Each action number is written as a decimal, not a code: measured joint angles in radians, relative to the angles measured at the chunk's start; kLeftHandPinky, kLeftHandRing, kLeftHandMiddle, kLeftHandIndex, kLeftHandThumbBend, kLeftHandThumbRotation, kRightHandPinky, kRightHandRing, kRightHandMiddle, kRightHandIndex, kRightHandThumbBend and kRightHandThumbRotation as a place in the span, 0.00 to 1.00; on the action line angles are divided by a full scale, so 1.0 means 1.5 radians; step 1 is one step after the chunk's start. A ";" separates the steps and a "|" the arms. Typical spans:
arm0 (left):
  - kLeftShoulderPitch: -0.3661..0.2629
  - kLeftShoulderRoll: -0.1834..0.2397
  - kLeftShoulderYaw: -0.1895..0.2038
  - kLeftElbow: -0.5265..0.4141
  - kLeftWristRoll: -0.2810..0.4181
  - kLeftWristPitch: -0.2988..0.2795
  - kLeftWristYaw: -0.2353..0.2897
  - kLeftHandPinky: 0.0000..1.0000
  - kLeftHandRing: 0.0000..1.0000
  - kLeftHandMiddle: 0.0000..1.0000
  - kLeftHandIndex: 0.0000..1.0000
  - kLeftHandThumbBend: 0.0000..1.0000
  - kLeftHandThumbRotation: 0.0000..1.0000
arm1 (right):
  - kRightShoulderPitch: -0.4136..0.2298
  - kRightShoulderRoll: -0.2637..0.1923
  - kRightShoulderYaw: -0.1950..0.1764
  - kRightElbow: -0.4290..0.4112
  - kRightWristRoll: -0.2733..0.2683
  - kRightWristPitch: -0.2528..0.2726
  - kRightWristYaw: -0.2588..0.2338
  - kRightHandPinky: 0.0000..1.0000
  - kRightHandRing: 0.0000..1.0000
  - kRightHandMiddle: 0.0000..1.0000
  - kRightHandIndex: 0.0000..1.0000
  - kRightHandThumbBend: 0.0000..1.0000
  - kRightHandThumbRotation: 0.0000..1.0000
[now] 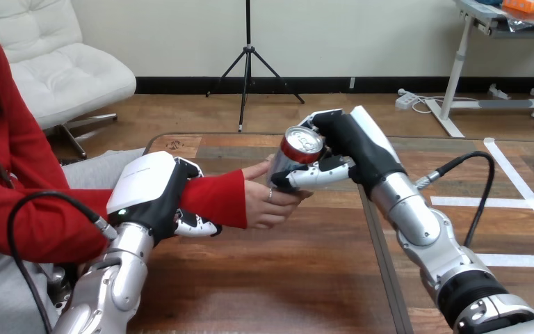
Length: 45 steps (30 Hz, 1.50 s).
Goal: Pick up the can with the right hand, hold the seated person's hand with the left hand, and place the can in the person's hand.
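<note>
Right hand [351, 149], in the head view, is clamped on the can [295, 156]. Its fingers wrap the far side and its thumb [316, 175] crosses the near side, low on the body. The can is tilted, top toward the camera, above the far half of the tabletop [285, 278], about midway along the far edge. That tilt looks meant to lead its base into the person's hand [268, 202], which reaches in from the tabletop's left edge with its palm turned sideways toward the can. The base sits between that hand's thumb and fingers, though I cannot tell whether it rests there yet.

Left hand [149, 191] lies over the person's forearm [212, 198] just behind the red cuff, its fingers [198, 224] curled beneath it. This probably steadies the arm for the handover.

Nothing lies between can and palm. The robot's own thumb across the can is what I judge most likely to hinder the person's grip.
</note>
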 measured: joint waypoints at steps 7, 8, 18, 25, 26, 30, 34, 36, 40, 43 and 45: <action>-0.003 -0.004 0.000 0.000 0.001 0.002 -0.005 0.17 0.25 0.34 0.38 0.64 0.00 | 0.000 0.005 0.004 0.000 0.000 0.000 0.006 0.29 0.34 0.39 0.44 0.77 0.00; -0.003 -0.005 0.000 0.000 0.001 0.003 -0.005 0.17 0.25 0.34 0.38 0.64 0.00 | 0.000 0.005 0.004 0.000 0.000 0.000 0.007 0.29 0.34 0.39 0.44 0.77 0.00; -0.003 -0.007 0.000 0.000 0.001 0.006 -0.010 0.16 0.23 0.33 0.38 0.63 0.00 | 0.000 0.004 0.009 0.000 0.000 0.000 0.007 0.29 0.34 0.38 0.44 0.76 0.00; -0.003 -0.010 -0.001 0.001 0.001 0.006 -0.011 0.16 0.23 0.34 0.38 0.64 0.00 | 0.000 0.003 0.012 0.000 0.000 0.000 0.007 0.29 0.34 0.38 0.44 0.76 0.00; -0.003 -0.011 -0.001 0.001 0.001 0.006 -0.011 0.16 0.24 0.34 0.38 0.64 0.00 | 0.000 0.003 0.013 0.000 0.000 0.000 0.007 0.29 0.34 0.38 0.44 0.76 0.00; -0.003 -0.011 -0.001 0.001 0.001 0.006 -0.011 0.16 0.24 0.34 0.38 0.64 0.00 | 0.000 0.003 0.013 0.000 0.000 0.000 0.007 0.29 0.34 0.38 0.44 0.76 0.00; -0.003 -0.011 -0.001 0.001 0.001 0.006 -0.011 0.16 0.24 0.34 0.38 0.64 0.00 | 0.000 0.003 0.013 0.000 0.000 0.000 0.007 0.30 0.34 0.39 0.44 0.76 0.00; -0.003 -0.012 -0.001 0.001 0.001 0.006 -0.012 0.17 0.24 0.34 0.38 0.63 0.00 | 0.000 0.003 0.013 0.000 0.000 0.000 0.007 0.30 0.35 0.39 0.44 0.76 0.00; -0.003 -0.012 -0.001 0.002 0.002 0.006 -0.012 0.17 0.24 0.34 0.38 0.63 0.00 | 0.000 0.003 0.013 0.000 0.000 0.000 0.007 0.31 0.35 0.40 0.44 0.76 0.00; -0.003 -0.012 -0.001 0.002 0.002 0.006 -0.012 0.17 0.24 0.34 0.37 0.62 0.00 | 0.000 0.003 0.013 0.000 0.000 0.000 0.007 0.31 0.36 0.40 0.44 0.76 0.00; -0.003 -0.012 -0.001 0.002 0.002 0.006 -0.012 0.17 0.24 0.33 0.37 0.63 0.00 | 0.000 0.003 0.013 0.000 0.000 0.000 0.007 0.31 0.36 0.40 0.44 0.76 0.00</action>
